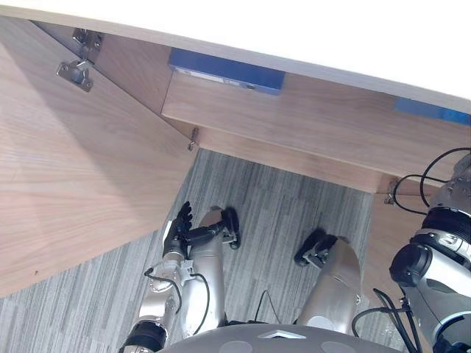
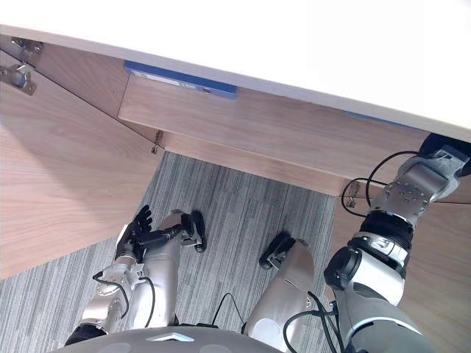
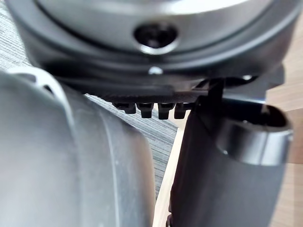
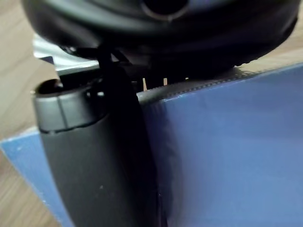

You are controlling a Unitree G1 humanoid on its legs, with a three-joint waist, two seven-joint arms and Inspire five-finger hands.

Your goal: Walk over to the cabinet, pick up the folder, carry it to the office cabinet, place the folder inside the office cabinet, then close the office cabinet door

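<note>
Up at the right edge of the right eye view, the right arm reaches in under the white top (image 2: 294, 44) of the cabinet (image 2: 243, 125). The right hand (image 4: 85, 161) shows close in its own wrist view. Its thumb is pressed flat against the face of the blue folder (image 4: 227, 156), and the folder's upper edge runs into the fork of the hand. The fingers are behind the folder, so the hand is clamped on it. A corner of the folder lies over pale wood at the lower left of that view; I cannot tell whether it rests on the wood.

Low in the left eye view, left of centre, the left hand (image 1: 179, 220) hangs with its fingers loose and apart, holding nothing. It is over the grey striped carpet (image 1: 280, 213), just beside the lower edge of the open cabinet door (image 1: 81, 169). That door spreads across the left of the frame, with a metal hinge (image 1: 76, 71) at the upper left.

At the upper middle, a second blue folder (image 1: 226, 71) lies on the wooden shelf (image 1: 294, 125), partly hidden under the white top.
</note>
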